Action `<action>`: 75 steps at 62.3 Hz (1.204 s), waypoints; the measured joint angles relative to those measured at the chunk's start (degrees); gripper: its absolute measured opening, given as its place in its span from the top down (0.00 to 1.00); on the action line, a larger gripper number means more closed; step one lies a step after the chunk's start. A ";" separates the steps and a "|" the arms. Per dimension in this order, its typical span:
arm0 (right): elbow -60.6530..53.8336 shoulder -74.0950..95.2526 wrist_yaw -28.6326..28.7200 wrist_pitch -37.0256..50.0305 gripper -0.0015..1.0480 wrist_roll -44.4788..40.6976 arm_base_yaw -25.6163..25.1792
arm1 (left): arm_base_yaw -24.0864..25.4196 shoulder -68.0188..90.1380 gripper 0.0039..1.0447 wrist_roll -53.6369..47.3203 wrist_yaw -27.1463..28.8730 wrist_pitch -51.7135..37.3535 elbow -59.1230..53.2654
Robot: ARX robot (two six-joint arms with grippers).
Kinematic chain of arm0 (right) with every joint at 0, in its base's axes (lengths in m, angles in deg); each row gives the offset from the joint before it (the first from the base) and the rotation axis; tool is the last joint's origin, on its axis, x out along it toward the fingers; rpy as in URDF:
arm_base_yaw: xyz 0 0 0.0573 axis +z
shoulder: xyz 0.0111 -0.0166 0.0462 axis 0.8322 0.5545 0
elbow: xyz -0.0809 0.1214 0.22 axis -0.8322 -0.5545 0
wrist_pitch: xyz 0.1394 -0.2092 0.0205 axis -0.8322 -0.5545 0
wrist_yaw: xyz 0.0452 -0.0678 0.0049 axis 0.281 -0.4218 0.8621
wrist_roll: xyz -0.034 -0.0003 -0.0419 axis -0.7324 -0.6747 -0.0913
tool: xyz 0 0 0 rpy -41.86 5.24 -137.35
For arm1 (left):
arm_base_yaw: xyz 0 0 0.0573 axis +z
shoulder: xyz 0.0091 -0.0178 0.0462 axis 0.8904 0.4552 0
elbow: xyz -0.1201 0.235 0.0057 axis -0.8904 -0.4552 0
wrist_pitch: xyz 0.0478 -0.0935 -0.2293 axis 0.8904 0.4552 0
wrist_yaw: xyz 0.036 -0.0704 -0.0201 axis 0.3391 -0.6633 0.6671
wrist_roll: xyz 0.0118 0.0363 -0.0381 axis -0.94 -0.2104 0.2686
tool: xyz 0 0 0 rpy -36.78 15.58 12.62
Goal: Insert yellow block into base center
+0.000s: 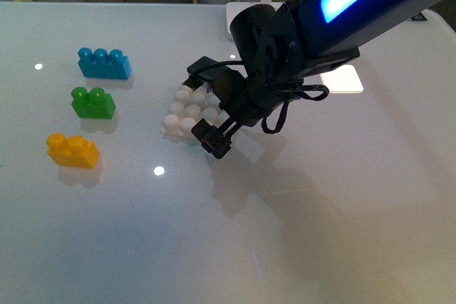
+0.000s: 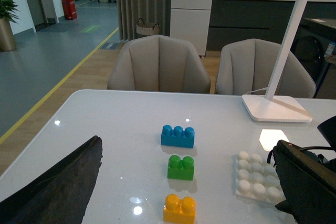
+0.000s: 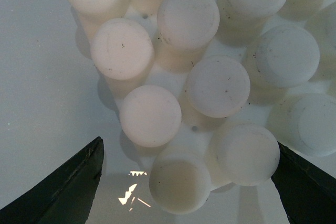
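Partly hidden: base (image 1: 187,108), its right side behind the right gripper (image 1: 216,142), whose fingers stand apart above the studs. Left gripper (image 2: 187,142): jaws wide, holding nothing. Yellow block (image 1: 72,151): on table (image 1: 320,247), well left of base, near green block (image 1: 93,102), 2 studs up

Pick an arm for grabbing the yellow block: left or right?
Left. The yellow block lies on the robot's left side of the table, and the left wrist camera faces it directly. The right gripper hangs open over the white base, farther from the block.
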 joint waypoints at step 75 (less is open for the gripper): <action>-45.59 -42.97 15.54 33.22 0.09 25.75 -12.33 | 0.00 0.00 0.07 0.00 0.00 0.00 0.00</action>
